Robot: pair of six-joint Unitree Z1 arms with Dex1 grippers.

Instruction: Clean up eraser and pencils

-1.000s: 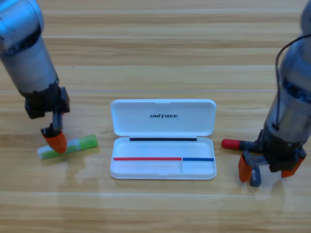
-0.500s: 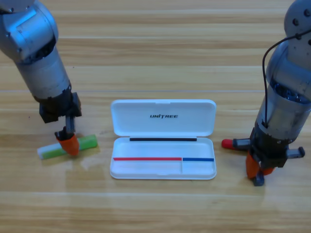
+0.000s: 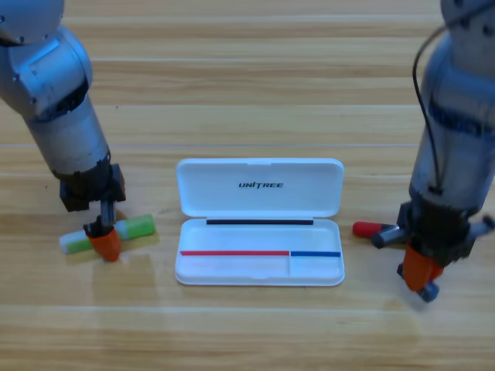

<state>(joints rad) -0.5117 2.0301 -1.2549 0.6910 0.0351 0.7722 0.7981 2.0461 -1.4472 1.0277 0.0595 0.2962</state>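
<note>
Lying open between the two arms, the white case [image 3: 259, 232] has its lid folded back toward the top of the table [image 3: 247, 69], and both of its compartments hold nothing. To its left the light-green and whitish stick [image 3: 135, 229] rests flat on the wood, with the left gripper [image 3: 104, 244] pointing down onto its middle; how far the fingers are parted cannot be told from above. To the right of the case the red-capped marker [image 3: 367, 229] lies on the table, its barrel hidden under the right gripper [image 3: 421, 270], which stands over it; that gripper is closed, but not on the marker.
</note>
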